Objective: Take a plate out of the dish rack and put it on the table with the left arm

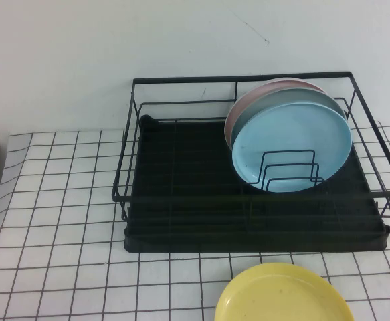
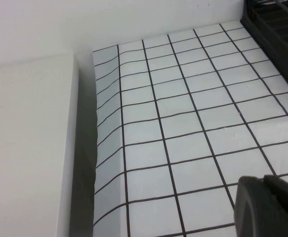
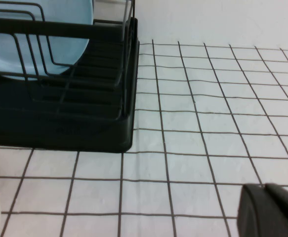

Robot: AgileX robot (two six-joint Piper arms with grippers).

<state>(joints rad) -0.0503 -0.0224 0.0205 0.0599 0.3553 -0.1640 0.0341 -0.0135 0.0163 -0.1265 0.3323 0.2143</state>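
A: What is seen from the high view?
B: The plate point(image 1: 291, 146) is seen standing on edge in the dish rack point(image 1: 181, 200), leaned against a grey plate point(image 1: 275, 100) and a pink plate point(image 1: 245, 107) behind it, with wire dividers point(image 1: 288, 170) in front; a yellow plate point(image 1: 281, 294) lies on the table point(image 1: 61, 221) just in front of the rack; neither arm is seen here.

A: And the left wrist view?
B: Only a black corner of the left gripper point(image 2: 268, 206) is seen above the cloth; its opening cannot be told; a white block point(image 2: 25, 148) lies beside it.

A: The right wrist view?
B: The right gripper point(image 3: 271, 210) is seen likewise, low over the cloth beside the rack; its opening cannot be told.
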